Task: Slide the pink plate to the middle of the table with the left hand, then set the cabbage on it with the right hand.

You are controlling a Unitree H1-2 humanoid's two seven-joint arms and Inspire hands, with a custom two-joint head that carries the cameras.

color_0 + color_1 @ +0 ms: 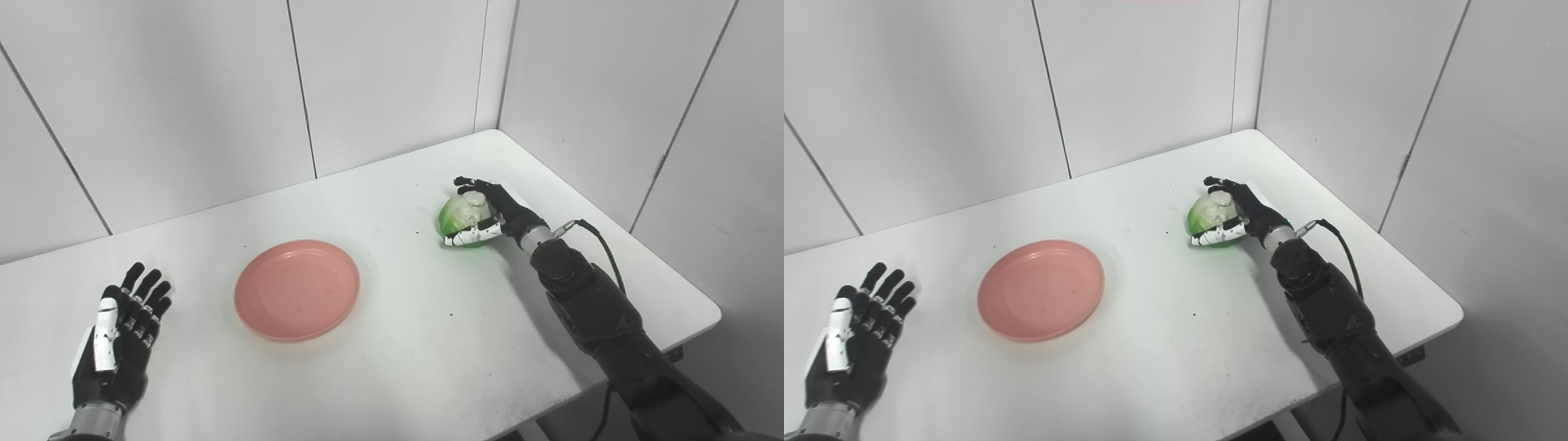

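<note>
Pink plate [297,290] lay mid-table, toward the left edge from the cabbage [460,218], which the right hand [490,214] was closing around; the left hand [122,331] rested spread, empty.

You see: one pink plate [297,290], one cabbage [463,218], one worktop [392,361], two hands – left hand [119,334], right hand [493,211].

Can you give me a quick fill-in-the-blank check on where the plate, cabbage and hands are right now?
1. The right hand is closing around the ____.
2. The pink plate has ____ on it.
3. The left hand lies open on the table, to the ____ of the plate.
4. The cabbage is to the ____ of the plate.

Missing words: cabbage; nothing; left; right
</note>
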